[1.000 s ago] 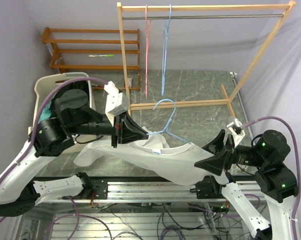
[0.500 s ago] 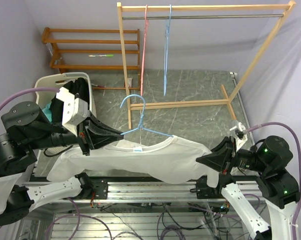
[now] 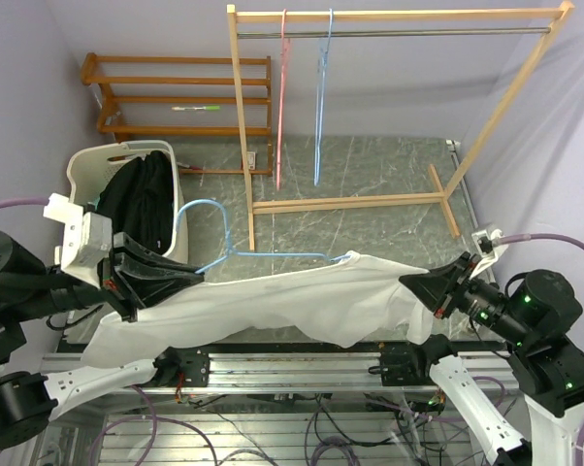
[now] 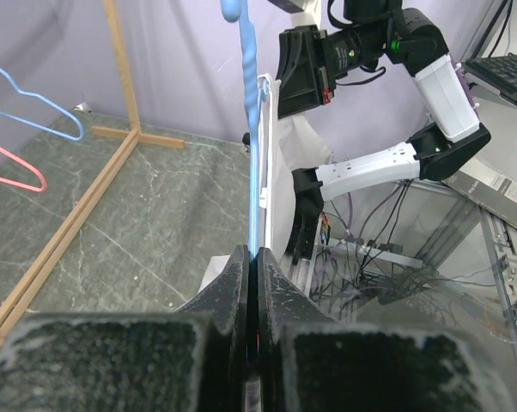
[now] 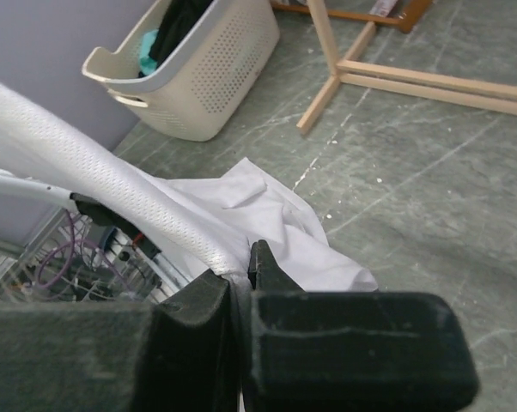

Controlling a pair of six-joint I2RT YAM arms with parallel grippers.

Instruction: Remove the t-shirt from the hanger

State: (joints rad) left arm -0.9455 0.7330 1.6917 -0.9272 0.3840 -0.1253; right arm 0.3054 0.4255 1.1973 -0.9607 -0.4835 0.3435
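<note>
— Where's the left arm?
— Off the left end of the t-shirt (image 3: 292,301), forearm low and pointing right. The left gripper (image 3: 190,277) has its jaws pressed together on the wire of the hanger (image 3: 273,254).
— And the right?
— At the t-shirt's right end, wrist aimed left. The right gripper (image 3: 405,282) is pinched closed on a fold of the cloth. The two arms reach wide apart.

Pale lilac walls (image 3: 389,87), even indoor light. Grey-green marbled stone floor (image 3: 370,175). Light wooden garment rack (image 3: 240,116) with metal rail (image 3: 408,32); pink wire hanger (image 3: 279,97) and light-blue wire hanger (image 3: 320,107) hang from it. Brown slatted wooden shelf unit (image 3: 176,60) against back wall. White perforated plastic laundry basket (image 3: 79,180) left, dark clothes inside.
</note>
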